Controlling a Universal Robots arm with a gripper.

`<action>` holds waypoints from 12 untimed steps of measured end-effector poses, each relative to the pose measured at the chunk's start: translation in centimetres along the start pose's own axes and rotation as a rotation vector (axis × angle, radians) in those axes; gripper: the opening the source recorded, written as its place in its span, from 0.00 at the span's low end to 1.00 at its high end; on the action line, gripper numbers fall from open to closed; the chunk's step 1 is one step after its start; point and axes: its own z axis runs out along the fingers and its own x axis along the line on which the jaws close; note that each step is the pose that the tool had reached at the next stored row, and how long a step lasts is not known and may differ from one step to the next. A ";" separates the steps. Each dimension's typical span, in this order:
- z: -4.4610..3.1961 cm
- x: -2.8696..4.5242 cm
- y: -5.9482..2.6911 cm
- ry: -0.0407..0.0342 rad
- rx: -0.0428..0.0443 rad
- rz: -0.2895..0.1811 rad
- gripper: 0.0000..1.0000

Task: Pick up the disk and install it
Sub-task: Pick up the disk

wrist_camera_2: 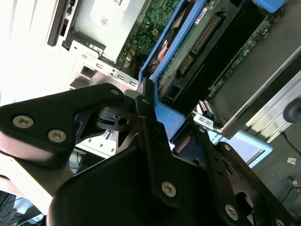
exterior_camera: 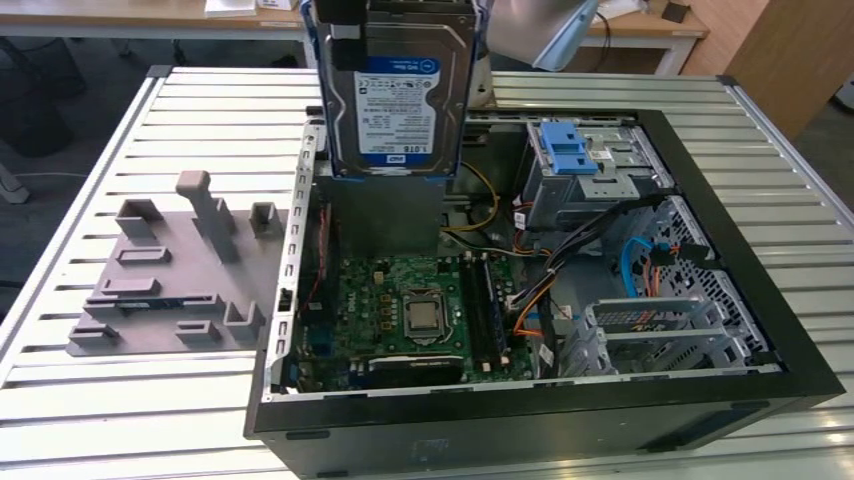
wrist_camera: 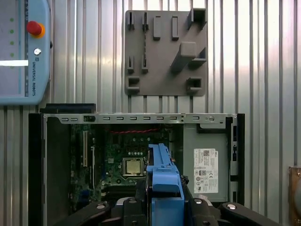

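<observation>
The gripper is closed on the disk and clamps the blue frame across its thickness. In the second wrist view the fingers press against that frame. The disk hangs upright in the upper centre of the exterior view, label toward the camera, above the open computer case and apparently clear of it. Treat the disk as rigid, fairly dense and sensitive to shock. Its plastic frame looks smooth and may slip, so the hold belongs across the disk's thickness at its upper end, with one finger over the label face. Below lie the circuit board, a drive cage with a blue latch at the frame's upper right, and loose cables beside the cage, which could snag. A grey holder plate rests on the slatted table at the left.
</observation>
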 end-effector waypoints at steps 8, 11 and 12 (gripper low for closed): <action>0.00 0.04 -1.75 -0.0001 0.0000 0.000 0.36; -0.01 0.05 -2.34 -0.0001 0.0000 0.000 0.36; -0.01 0.06 -2.55 -0.0001 0.0001 0.000 0.36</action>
